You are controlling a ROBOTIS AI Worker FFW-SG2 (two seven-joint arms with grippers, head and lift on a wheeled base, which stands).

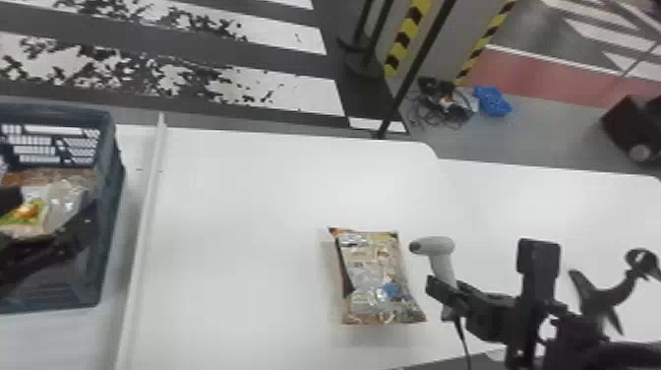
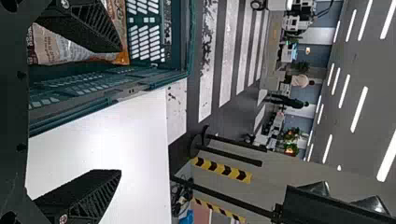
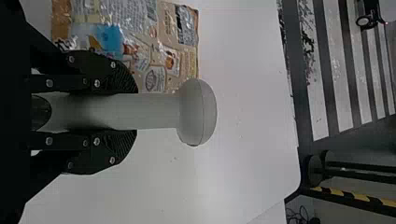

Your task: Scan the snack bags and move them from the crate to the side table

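Over the crate (image 1: 109,197) at the far left is my left gripper (image 1: 53,202), above snack bags (image 1: 27,212) lying inside. In the left wrist view the left gripper (image 2: 120,111) stands open, one finger over a bag (image 2: 60,49) in the crate (image 2: 109,100), the other over white table. My right gripper (image 1: 445,294) is at the right, shut on the handle of the grey-white scanner (image 1: 435,246); the right gripper (image 3: 134,112) also shows in its wrist view with the scanner (image 3: 198,112) upright. One snack bag (image 1: 374,275) lies flat on the table, just left of the scanner.
A raised white edge (image 1: 142,221) runs between the crate and the white table (image 1: 236,246). A cable (image 1: 463,339) hangs from the scanner. Black posts (image 1: 418,59) stand on the floor beyond the table.
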